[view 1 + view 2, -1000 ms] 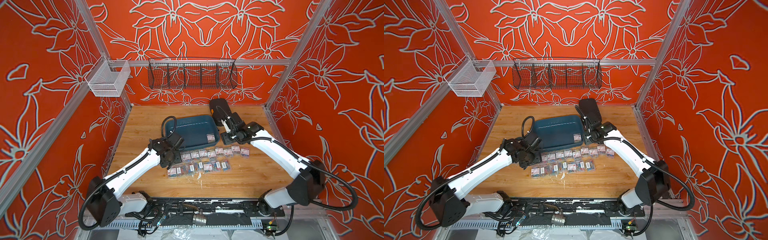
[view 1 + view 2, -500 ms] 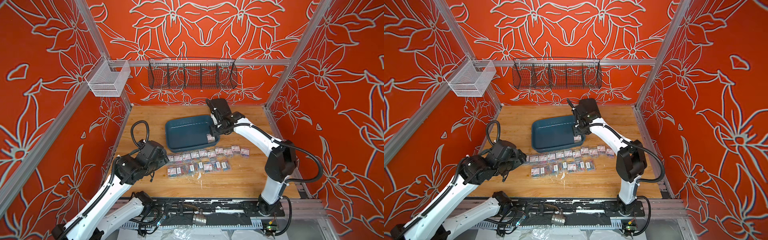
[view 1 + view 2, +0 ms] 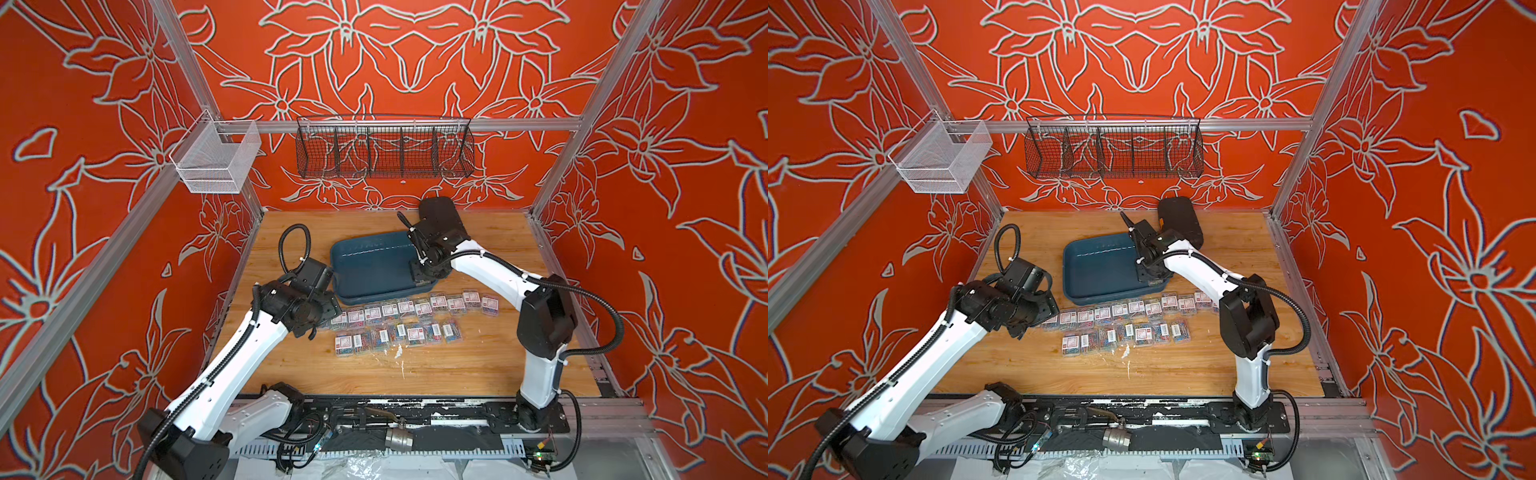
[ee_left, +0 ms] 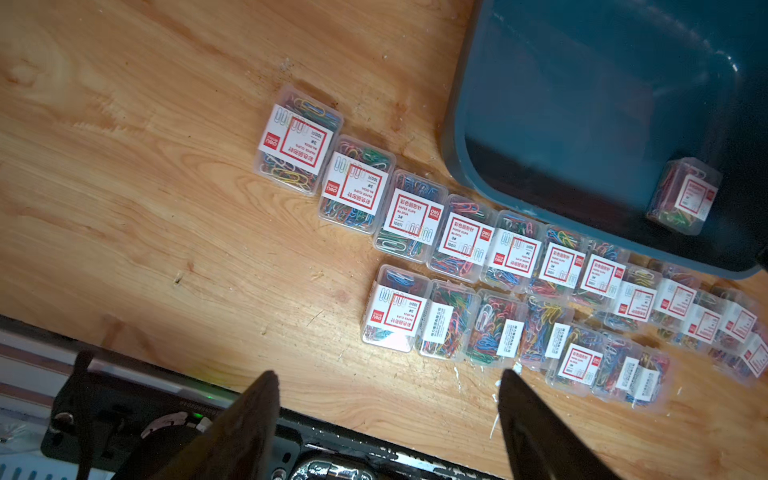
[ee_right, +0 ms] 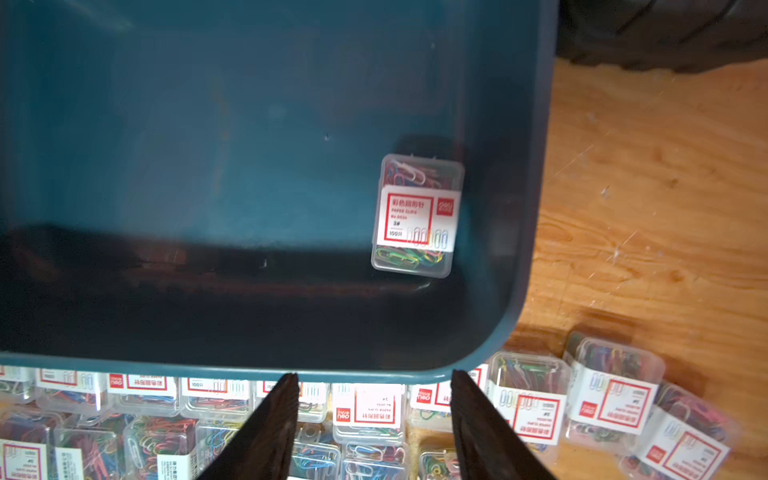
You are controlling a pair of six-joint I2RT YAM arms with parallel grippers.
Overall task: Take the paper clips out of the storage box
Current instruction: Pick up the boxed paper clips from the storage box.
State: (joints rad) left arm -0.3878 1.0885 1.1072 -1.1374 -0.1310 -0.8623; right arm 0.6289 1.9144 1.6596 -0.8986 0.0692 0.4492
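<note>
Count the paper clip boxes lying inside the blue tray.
1. The paper clip box lies flat in the storage box, by a rounded corner beside the rows on the table. The right arm hides that corner in both top views.

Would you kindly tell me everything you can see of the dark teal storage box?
The storage box is a shallow rectangular tray of dark teal plastic with rounded corners and low flared walls. It sits flat, open side up, on the wooden table. One clear box of paper clips lies label-up in a front corner; the floor in view is otherwise bare. More paper clip boxes line the table beside its front wall. The open right claw hovers over that corner.
</note>
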